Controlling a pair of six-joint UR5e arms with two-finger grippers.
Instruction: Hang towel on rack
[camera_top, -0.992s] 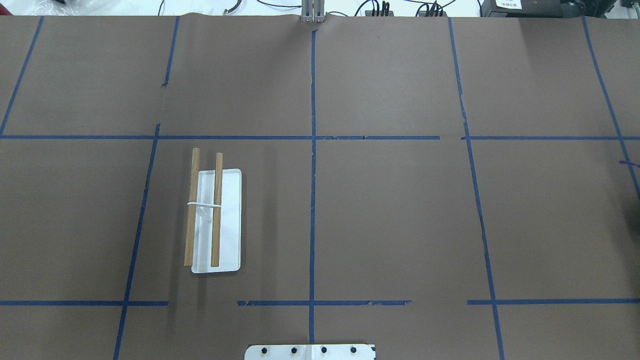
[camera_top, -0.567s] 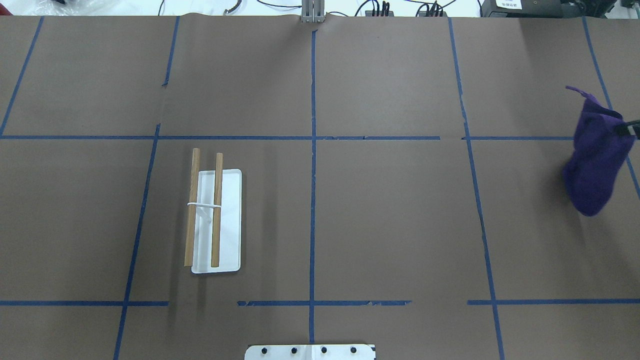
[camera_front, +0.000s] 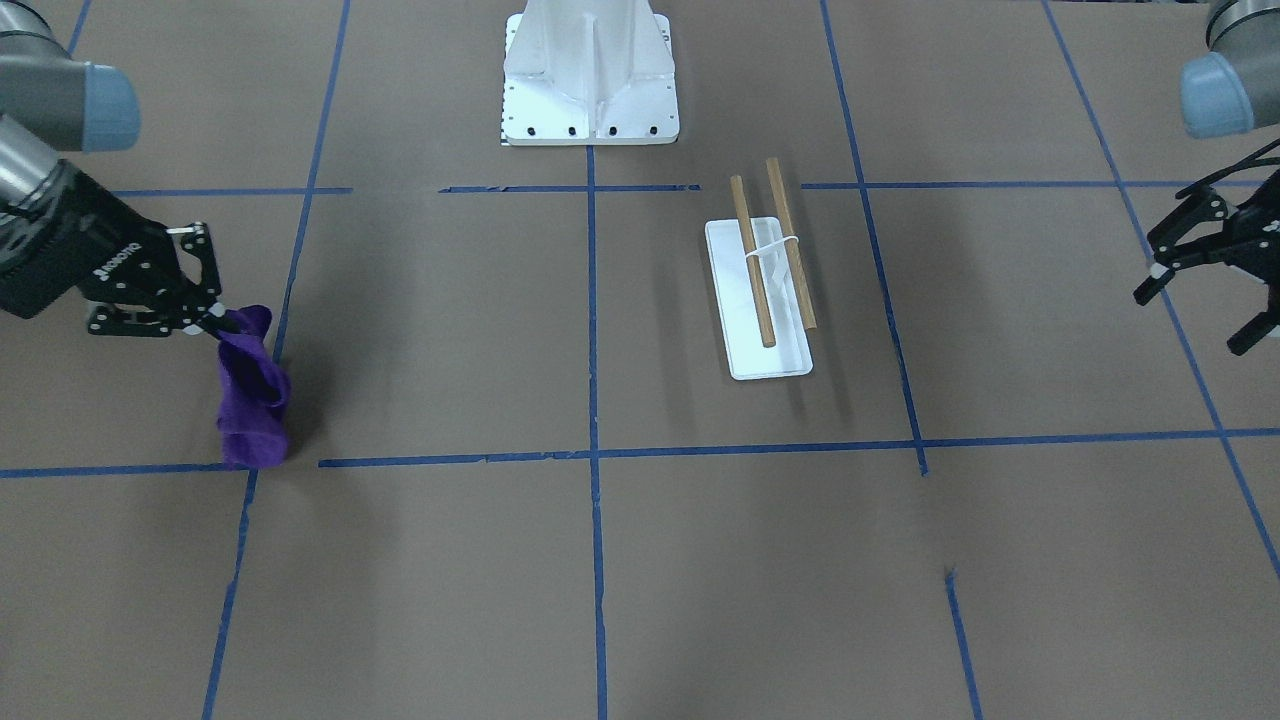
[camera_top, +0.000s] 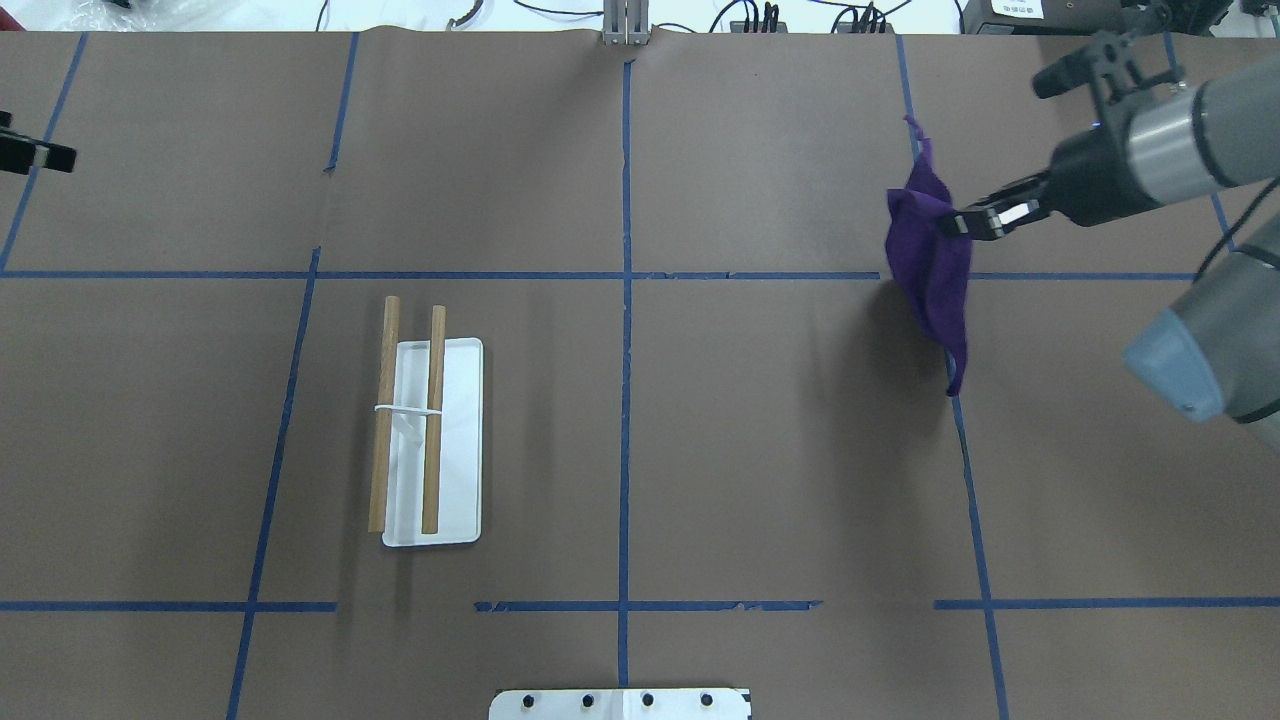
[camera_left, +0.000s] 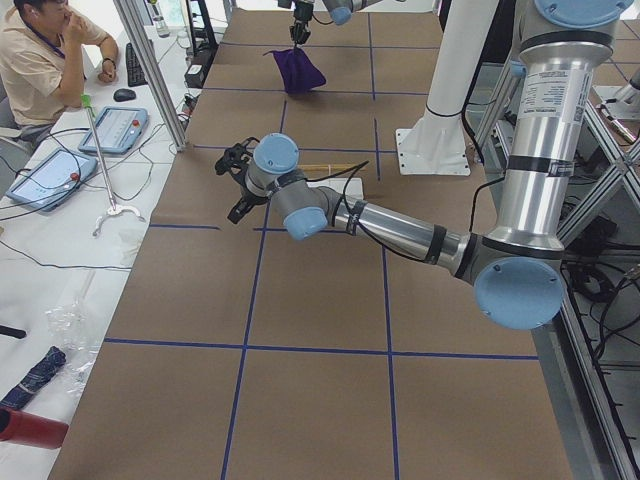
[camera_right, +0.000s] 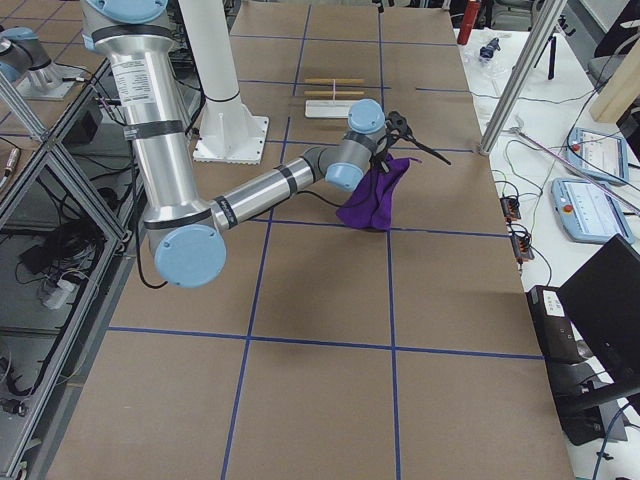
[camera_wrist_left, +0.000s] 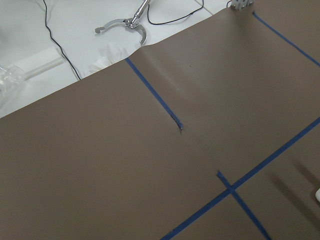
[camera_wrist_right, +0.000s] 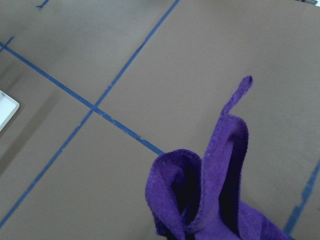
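The rack (camera_top: 457, 440), a white tray with two wooden dowels on a white support, stands on the table left of centre; it also shows in the front view (camera_front: 778, 355). My right gripper (camera_top: 962, 222) is shut on the top of a purple towel (camera_top: 935, 275) and holds it hanging above the table's right half, far from the rack. In the front view the right gripper (camera_front: 213, 318) is at the left with the towel (camera_front: 250, 400) dangling below. The right wrist view shows the towel's folds (camera_wrist_right: 220, 200) close up. My left gripper (camera_front: 1190, 320) is open and empty at the table's left side.
The white bolted pedestal (camera_front: 590, 70) stands at the robot's edge of the table. Blue tape lines cross the brown table cover (camera_top: 780, 450). An operator (camera_left: 40, 60) sits beyond the far edge beside tablets and cables.
My right arm has come in from the right edge with the towel and carried it leftward and farther from the robot. The left gripper's tip now shows at the overhead view's left edge.
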